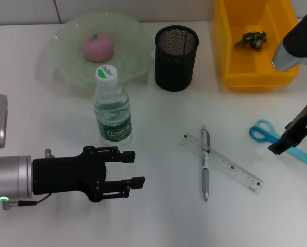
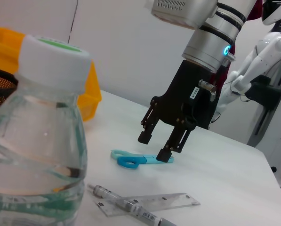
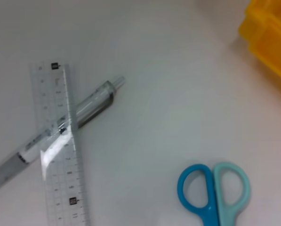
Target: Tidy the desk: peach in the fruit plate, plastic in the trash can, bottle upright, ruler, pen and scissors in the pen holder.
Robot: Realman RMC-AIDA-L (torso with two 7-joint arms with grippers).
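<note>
The pink peach (image 1: 97, 46) lies in the green glass fruit plate (image 1: 60, 72). The water bottle (image 1: 112, 105) stands upright in front of the plate and fills the left third of the left wrist view (image 2: 36, 141). The pen (image 1: 205, 162) lies across the clear ruler (image 1: 230, 167). The blue scissors (image 1: 264, 133) lie at the right. My right gripper (image 1: 289, 135) is open just above the scissors' blades, as the left wrist view (image 2: 154, 147) shows. My left gripper (image 1: 134, 169) is open and empty, low in front of the bottle. The green plastic (image 1: 251, 39) lies in the yellow bin (image 1: 230, 56).
The black mesh pen holder (image 1: 176, 51) stands upright between the plate and the yellow bin. In the right wrist view the ruler (image 3: 60, 146), pen (image 3: 84, 113), scissors' handles (image 3: 215, 188) and a bin corner (image 3: 272, 37) show.
</note>
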